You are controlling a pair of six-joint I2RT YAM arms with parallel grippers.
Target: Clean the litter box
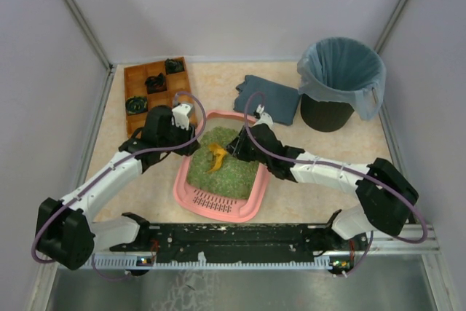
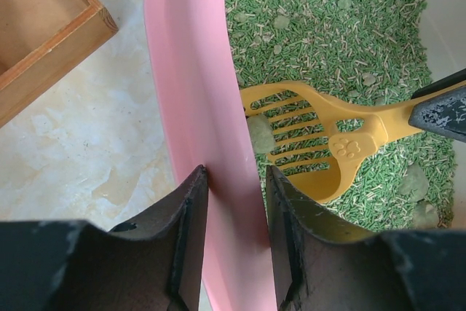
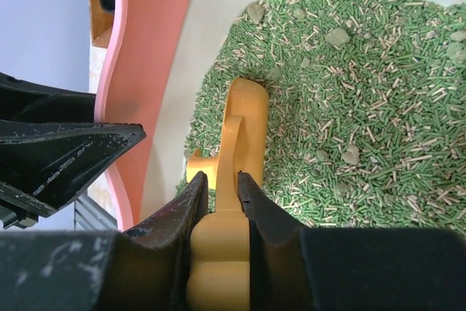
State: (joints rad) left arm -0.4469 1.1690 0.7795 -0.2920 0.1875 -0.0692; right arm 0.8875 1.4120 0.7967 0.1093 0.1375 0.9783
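Litter box [image 1: 215,202] sits mid-table, just ahead of the arm bases, grille end toward them. It's full of green litter [image 1: 229,172].

Clumps [image 3: 337,36] are scattered thru the pellets. I count several grey-green lumps in both wrist views, so little or no sifting looks done.

Yellow scoop [image 2: 313,147] is down in the litter, slotted head lying on the pellets. One clump sits right at its edge, and nothing obvious is loaded on it.

R gripper [image 3: 220,183] is pinched tight on the scoop handle, jaws narrow w/ the yellow plastic between them.

L gripper [image 2: 237,180] straddles the box's left rim, one finger outside, one inside. The pads look to be touching the pink wall on both sides, so that reads as a clamp to steady the box.

Farther out, the black bin [image 1: 328,116] w/ blue-grey bag stands well apart at back right, and I can't see whether any waste is in it. A folded blue-grey cloth [image 1: 268,97] lies beside it, and the wooden tray [image 1: 129,78] is back left.

My call: early stage. Box braced, tool in hand; scooping the clumps, carrying them over and dumping all look left to do.
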